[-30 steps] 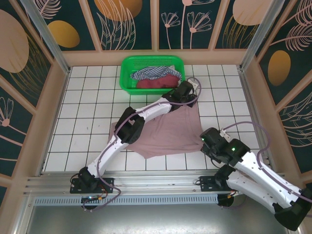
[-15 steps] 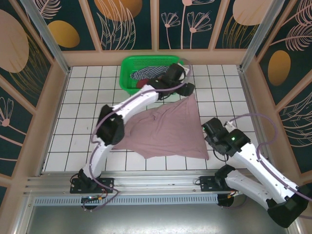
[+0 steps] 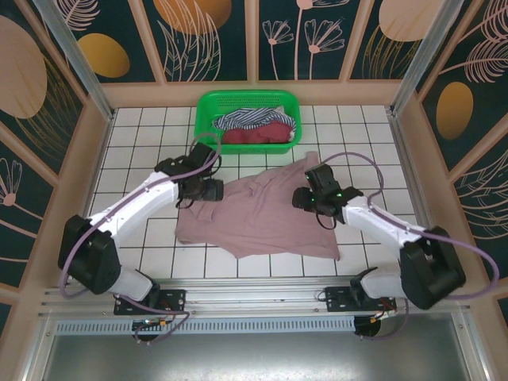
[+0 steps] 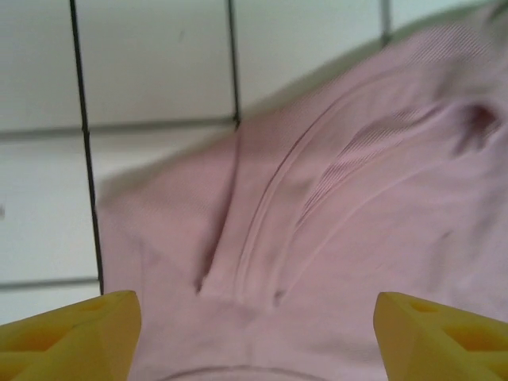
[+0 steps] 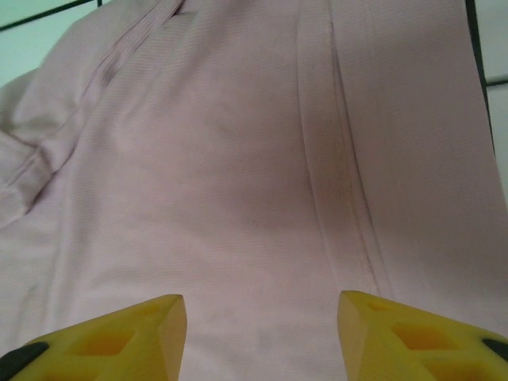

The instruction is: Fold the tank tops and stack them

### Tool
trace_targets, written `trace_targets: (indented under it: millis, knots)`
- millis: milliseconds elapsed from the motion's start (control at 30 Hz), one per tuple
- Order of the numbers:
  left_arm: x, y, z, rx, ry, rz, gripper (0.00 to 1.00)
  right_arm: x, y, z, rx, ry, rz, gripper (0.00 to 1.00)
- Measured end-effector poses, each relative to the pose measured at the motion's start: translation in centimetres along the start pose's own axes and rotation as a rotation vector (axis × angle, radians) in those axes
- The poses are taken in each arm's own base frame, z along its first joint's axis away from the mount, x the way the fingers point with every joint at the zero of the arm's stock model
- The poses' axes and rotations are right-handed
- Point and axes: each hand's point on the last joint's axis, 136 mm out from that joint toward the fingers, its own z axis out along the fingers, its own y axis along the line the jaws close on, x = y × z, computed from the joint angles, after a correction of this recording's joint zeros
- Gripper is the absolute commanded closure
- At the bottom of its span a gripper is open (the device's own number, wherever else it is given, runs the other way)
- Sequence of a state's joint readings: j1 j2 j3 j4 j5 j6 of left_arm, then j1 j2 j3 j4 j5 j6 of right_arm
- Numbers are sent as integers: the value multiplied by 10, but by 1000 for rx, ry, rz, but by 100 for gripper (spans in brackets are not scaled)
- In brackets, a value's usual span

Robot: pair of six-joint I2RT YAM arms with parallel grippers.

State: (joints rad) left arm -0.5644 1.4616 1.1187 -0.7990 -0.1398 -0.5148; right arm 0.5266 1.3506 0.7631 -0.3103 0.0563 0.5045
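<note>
We've let go: left gripper (image 4: 254, 308) and right gripper (image 5: 260, 305) hover open over the pink tank top (image 3: 262, 224), now spread flat before the basket (image 3: 202, 131); folding comes next.

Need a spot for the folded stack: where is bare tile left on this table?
Bare tile: far left, between the green basket and the left wall; far right, between the basket and the right wall. The near strip is narrow. Crowded: the middle, where the pink tank top lies spread with the left gripper and right gripper over it.
</note>
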Motion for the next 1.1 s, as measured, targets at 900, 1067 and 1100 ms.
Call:
trace_targets:
  millis: [900, 1067, 1100]
  knots:
    - [43, 13, 83, -74, 148, 20, 89, -120, -41, 76, 146, -159, -24, 45]
    - [17, 18, 69, -108, 107, 25, 93, -132, -48, 84, 150, -163, -22, 44]
    - [7, 19, 64, -110, 85, 22, 94, -136, -48, 85, 151, -167, -21, 44]
